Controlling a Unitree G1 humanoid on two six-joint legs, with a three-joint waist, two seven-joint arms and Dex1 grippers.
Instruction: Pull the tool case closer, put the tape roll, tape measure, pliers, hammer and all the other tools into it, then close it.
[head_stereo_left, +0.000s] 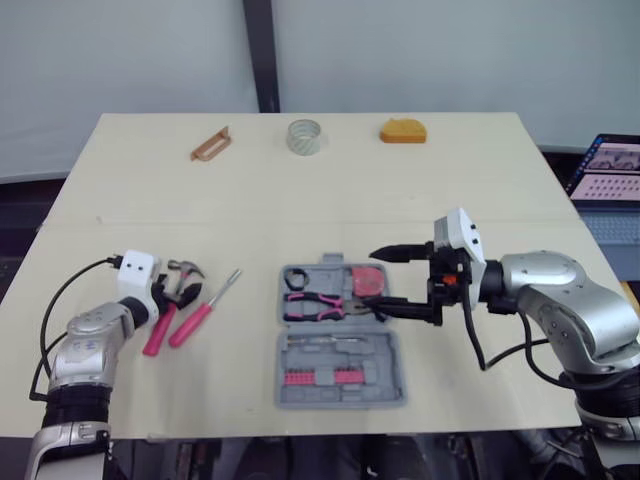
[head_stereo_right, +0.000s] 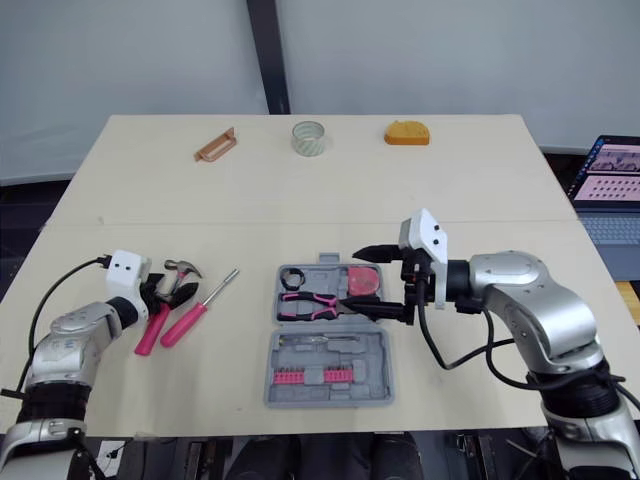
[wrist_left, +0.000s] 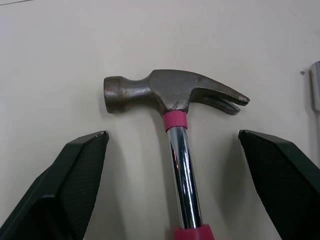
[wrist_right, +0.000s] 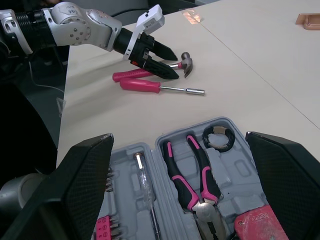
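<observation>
**Q:** Which items are hidden, cut off or unclear?

**A:** The steel-headed hammer with chrome shaft and pink grip (wrist_left: 172, 95) runs out of the left wrist view at its grip. From the head, the left gripper (head_stereo_left: 168, 293) covers part of its shaft. The red flat item with lettering (wrist_right: 260, 225) inside the grey plastic tool case (head_stereo_right: 365, 375) is cut off in the right wrist view. From the head it is in plain view, but what it is cannot be told. The orange rounded object (head_stereo_left: 402, 131) at the far edge is too small to identify.

**Q:** Gripper status?

**A:** Left gripper: spread wide, one finger on each side of the hammer shaft and apart from it, nothing held. Right gripper: spread wide at the right side of the case's upper half, nothing held.

**Q:** Case location and contents?

**A:** The case lies opened flat near the front edge, at the centre of the pale wooden table (head_stereo_left: 300, 200).
- **Upper half:** pink-handled pliers (head_stereo_left: 310, 303), a small black tape roll (head_stereo_left: 296, 278) and the red item.
- **Lower half:** a row of red bits (head_stereo_left: 312, 377).
- **Outside the case:** a pink-handled screwdriver (head_stereo_left: 205, 310) lies just beside the hammer, well left of the case.

**Q:** Surface and room?

**A:** The table is matte, with one seam running across it. Along the far edge lie a copper-coloured flat piece (head_stereo_left: 211, 144) and a translucent pale tape roll (head_stereo_left: 305, 136). Behind stands a grey backdrop with a dark vertical post (head_stereo_left: 262, 55). A laptop (head_stereo_left: 610, 170) is cut off at the right edge.
</observation>
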